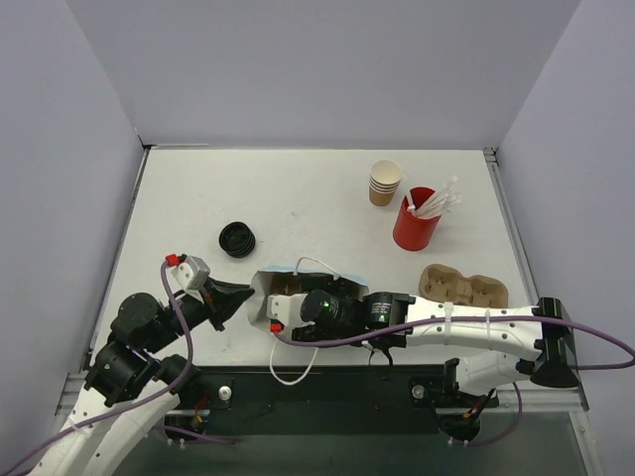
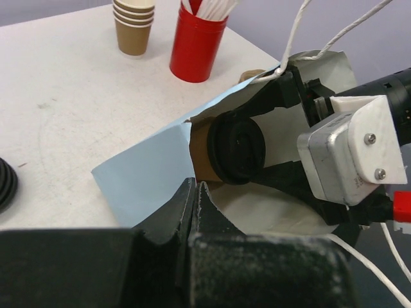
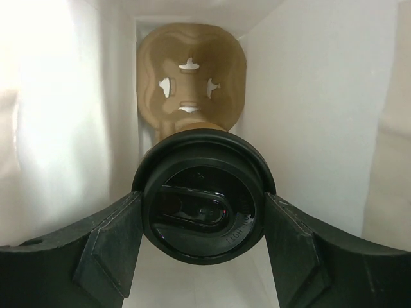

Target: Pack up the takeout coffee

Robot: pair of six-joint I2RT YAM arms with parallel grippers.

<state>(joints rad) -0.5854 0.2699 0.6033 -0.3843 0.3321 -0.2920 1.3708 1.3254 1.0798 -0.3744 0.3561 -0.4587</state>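
The takeout coffee [image 2: 236,149], a brown paper cup with a black lid, lies sideways in the mouth of a light blue paper bag [image 2: 138,174] that stands upright. My right gripper [image 3: 202,215] is shut on the coffee's lid [image 3: 202,192], one finger [image 3: 109,247] on each side, inside the bag's white interior. A kraft cup carrier [image 3: 192,70] sits deep in the bag, beyond the cup. My left gripper [image 2: 194,192] is shut on the bag's upper rim and holds the mouth open. In the top view the bag [image 1: 283,276] stands between both grippers.
A red cup with white sticks [image 1: 415,222] and a stack of lidless brown cups [image 1: 384,182] stand at the back right. A stack of black lids [image 1: 238,239] lies left of the bag. A second cup carrier [image 1: 464,288] lies to the right.
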